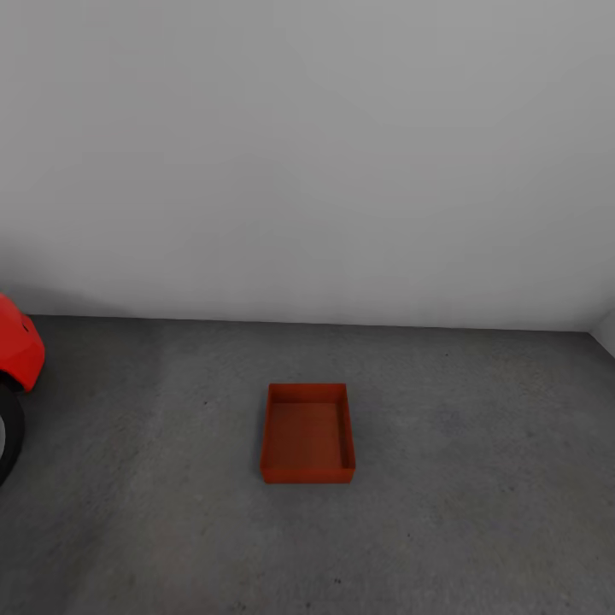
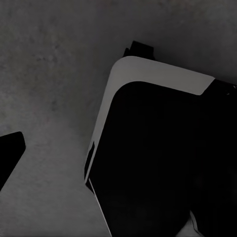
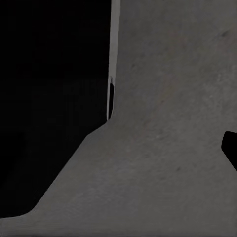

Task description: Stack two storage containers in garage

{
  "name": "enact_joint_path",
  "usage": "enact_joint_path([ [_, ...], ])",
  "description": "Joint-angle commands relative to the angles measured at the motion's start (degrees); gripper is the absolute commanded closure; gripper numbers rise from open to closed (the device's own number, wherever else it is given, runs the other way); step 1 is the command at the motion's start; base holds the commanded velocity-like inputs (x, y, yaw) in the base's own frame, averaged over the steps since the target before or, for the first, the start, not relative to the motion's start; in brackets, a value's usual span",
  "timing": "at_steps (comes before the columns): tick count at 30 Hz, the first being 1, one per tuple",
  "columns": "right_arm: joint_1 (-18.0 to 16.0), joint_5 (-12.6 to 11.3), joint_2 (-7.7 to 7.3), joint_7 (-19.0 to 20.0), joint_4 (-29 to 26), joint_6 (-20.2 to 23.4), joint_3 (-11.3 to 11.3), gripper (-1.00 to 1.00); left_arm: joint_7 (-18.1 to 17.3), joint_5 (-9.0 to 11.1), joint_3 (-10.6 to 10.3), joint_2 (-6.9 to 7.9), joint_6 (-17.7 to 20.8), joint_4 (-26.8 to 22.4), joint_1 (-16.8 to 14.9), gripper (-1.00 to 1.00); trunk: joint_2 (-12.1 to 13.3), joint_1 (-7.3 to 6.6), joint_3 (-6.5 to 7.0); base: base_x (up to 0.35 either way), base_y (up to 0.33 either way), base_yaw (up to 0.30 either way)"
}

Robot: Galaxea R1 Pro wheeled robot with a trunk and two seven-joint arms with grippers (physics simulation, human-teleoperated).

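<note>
One orange-red storage container rests upright and empty on the dark grey concrete floor of the garage, a short way out from the pale grey wall. The second container is out of view. In the left wrist view a dark fingertip of my left gripper pokes in at the edge over bare floor, with nothing against it. In the right wrist view a dark fingertip of my right gripper stands the same way at the frame's edge. Both hands hang low beside my own base and hold nothing.
The front of a red car with a black tyre juts in at the far left. My black and white base looms close in the left wrist view, and its dark bulk in the right wrist view.
</note>
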Motion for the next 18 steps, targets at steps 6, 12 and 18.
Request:
enact_joint_path([
  [6, 0.0, -0.1, 2.74, -0.6, 0.2, -0.9, 0.5, -1.0, 0.1, 0.3, -0.6, -0.04, 0.2, 0.0, 0.0, -1.0, 0.0, 0.0, 0.23, 0.0, 0.0, 0.0],
  [12, 0.0, -0.1, 2.89, -0.2, 0.2, -0.7, 0.5, -1.0, 0.1, 0.3, -0.6, -0.05, 0.2, -0.1, 0.0, -1.0, 0.0, 0.0, 0.78, 0.0, 0.0, 0.0],
  [18, 0.0, -0.1, 2.73, 0.3, 0.2, -0.7, 0.5, -1.0, 0.1, 0.2, -0.6, -0.04, 0.2, -0.1, 0.0, -1.0, 0.0, 0.0, 1.34, 0.0, 0.0, 0.0],
])
